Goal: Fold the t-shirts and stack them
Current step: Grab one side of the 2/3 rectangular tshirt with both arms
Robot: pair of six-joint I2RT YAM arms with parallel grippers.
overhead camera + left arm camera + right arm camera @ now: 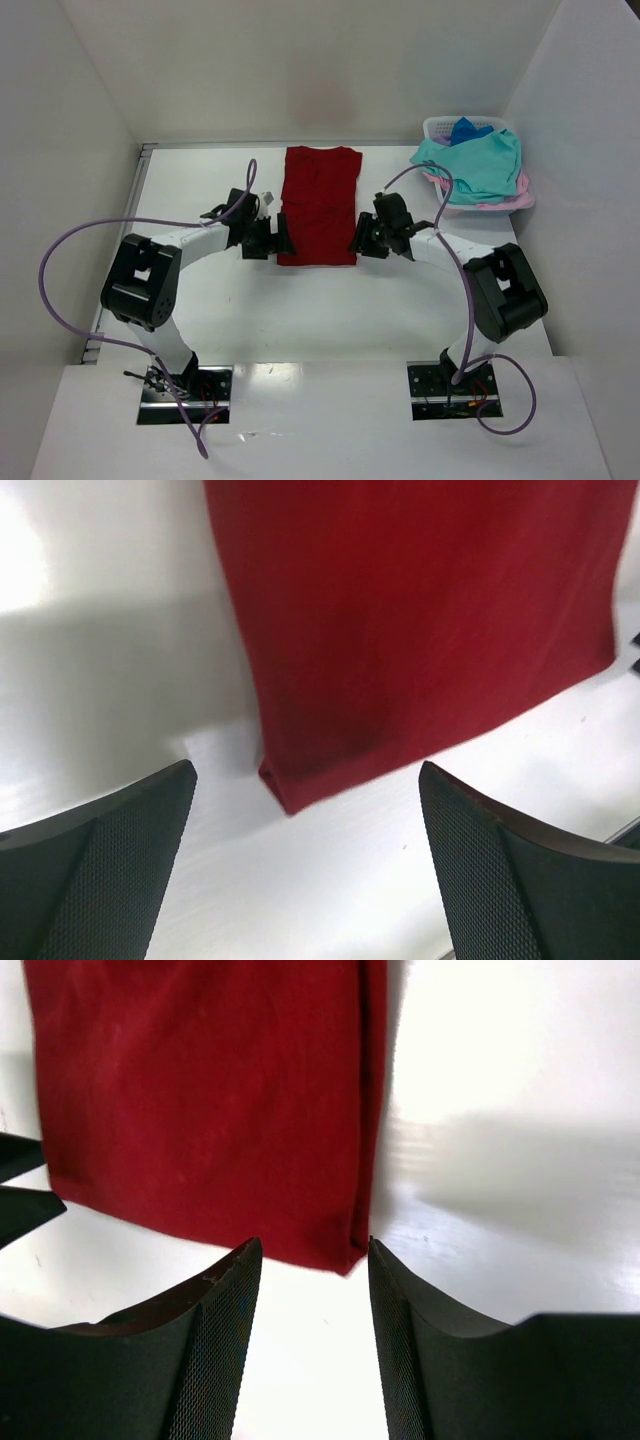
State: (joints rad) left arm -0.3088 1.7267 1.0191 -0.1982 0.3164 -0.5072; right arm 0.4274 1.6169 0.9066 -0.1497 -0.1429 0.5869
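**A:** Identify the nearest items.

**B:** The left arm base (185, 392) and right arm base (450, 385) sit at the bottom of the top view. In each wrist view, black textured fingers fill the lower edge.

**A:** Claw condition?

**B:** Left claw (307, 770): fingers wide apart, holding nothing. Right claw (313, 1245): fingers partly apart, with bare worktop (200, 180) in the gap and nothing clamped.

**A:** Edges and clearance?

**B:** The left claw is at the lower left corner of the dark red t-shirt (318, 205), the right claw at its lower right corner. Each corner shows just beyond the fingertips. There is open worktop left of the shirt and below it. White walls bound the worktop at the left, top and right of the frame.

**A:** Shirt appearance?

**B:** It lies flat at frame centre as a narrow upright rectangle with doubled side edges. The basket (440, 125) at upper right holds the teal shirt (475, 160), pink shirt (495, 203) and blue shirt (467, 130). The teal one hangs over the rim.
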